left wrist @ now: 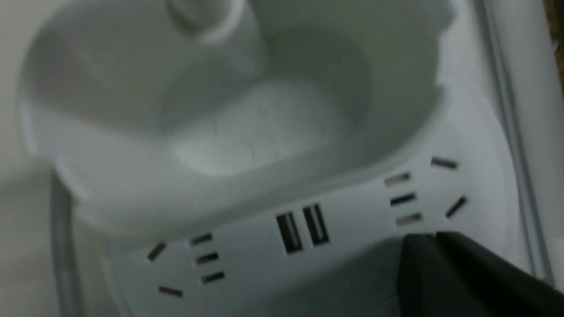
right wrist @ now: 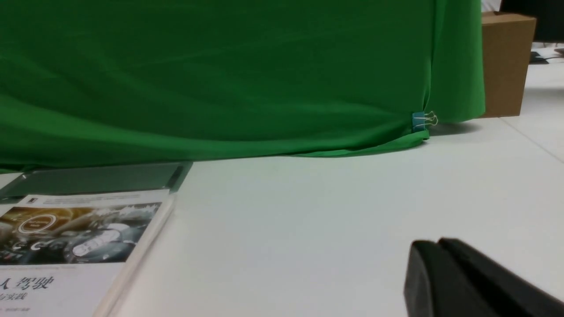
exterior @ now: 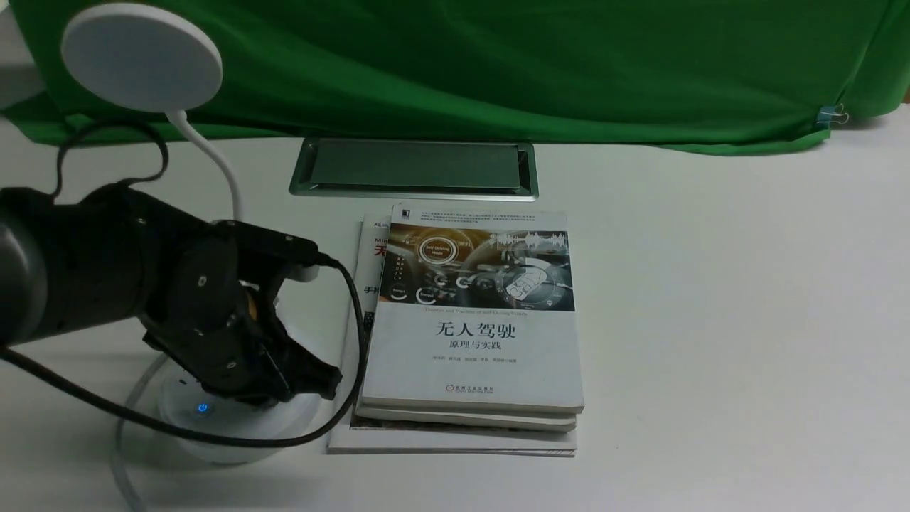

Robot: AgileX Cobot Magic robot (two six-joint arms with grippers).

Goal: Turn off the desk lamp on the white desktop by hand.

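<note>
The desk lamp (exterior: 141,55) stands at the left of the frame on the white worktop (exterior: 711,320), with its round base in the lower left directly under the left pincer (exterior: 316,380), which is pressed together. A stack of books (exterior: 473,341) lies just right of the base. The right pincer (right wrist: 436,248), likewise pressed together, is held well above the worktop.

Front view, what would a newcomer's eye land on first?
The bulky black left gripper dominates the near left, hanging low over the round base of the desk lamp, where a small blue light glows. Beside it, mid-table, lies a stack of books, with a green cloth filling the back.
</note>
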